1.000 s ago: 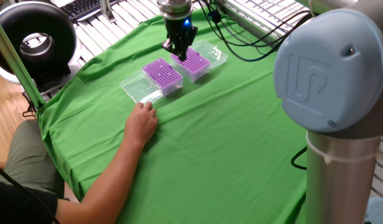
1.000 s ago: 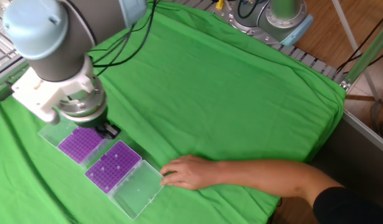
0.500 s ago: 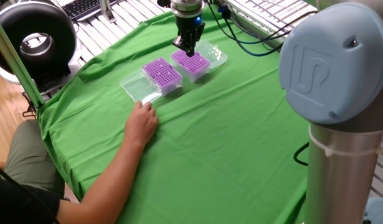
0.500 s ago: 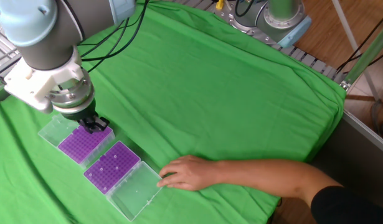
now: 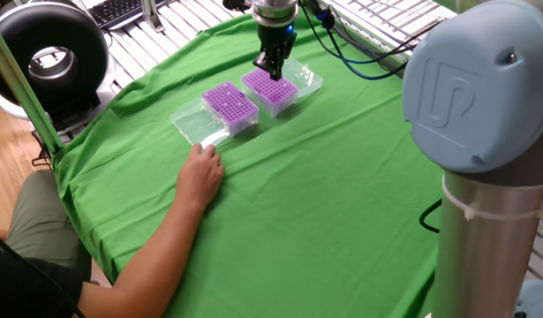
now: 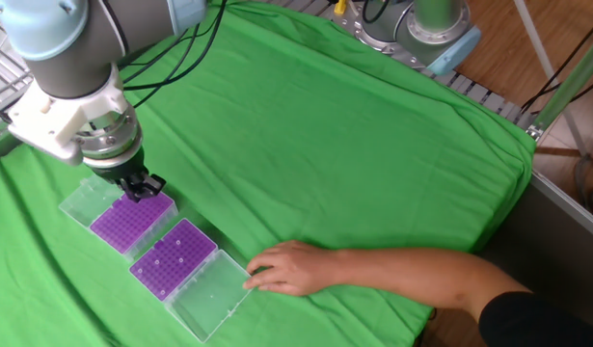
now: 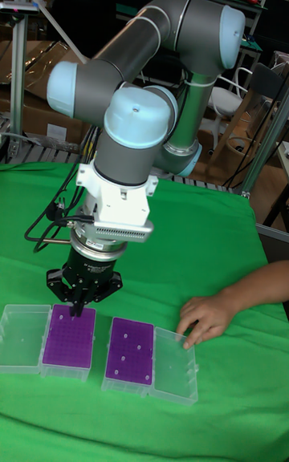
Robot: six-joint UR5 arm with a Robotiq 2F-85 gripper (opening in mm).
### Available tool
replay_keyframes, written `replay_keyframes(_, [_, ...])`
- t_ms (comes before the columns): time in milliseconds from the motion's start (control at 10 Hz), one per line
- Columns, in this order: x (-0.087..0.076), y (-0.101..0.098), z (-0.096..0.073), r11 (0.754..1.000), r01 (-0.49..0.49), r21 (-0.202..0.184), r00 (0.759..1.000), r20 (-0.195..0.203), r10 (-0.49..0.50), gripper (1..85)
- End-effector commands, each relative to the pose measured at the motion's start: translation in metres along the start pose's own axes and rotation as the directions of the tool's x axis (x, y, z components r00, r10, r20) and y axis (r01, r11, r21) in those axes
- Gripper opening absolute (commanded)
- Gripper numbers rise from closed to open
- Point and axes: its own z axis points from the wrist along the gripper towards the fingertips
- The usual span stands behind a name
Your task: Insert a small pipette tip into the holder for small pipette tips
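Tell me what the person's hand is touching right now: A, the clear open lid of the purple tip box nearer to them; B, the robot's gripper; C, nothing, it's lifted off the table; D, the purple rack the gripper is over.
A: the hand rests on the green cloth with its fingertips at the edge of the clear lid of the nearer tip box, while the gripper is over the other box.

1. Bright, even overhead light in all three views; no harsh glare.
2. Soft, short shadows on the green cloth (image 5: 324, 194) beneath the hand (image 5: 200, 177) and the tip boxes (image 6: 147, 246).
3. Mild sheen on the arm's grey-blue joint cap (image 5: 478, 84), close to the lens and slightly soft.
4. Dimmer background shelving in the tall view.
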Motion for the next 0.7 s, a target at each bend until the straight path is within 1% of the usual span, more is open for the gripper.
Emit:
replay_keyframes(0, [0.0009,-0.0002,0.0023,1.000,0.003,-0.017,1.000,0.017,-0.003,1.0])
replay_keyframes(600, [0.0009,-0.0010,0.0045,1.000,0.006,-0.017,1.000,0.026,-0.005,1.0])
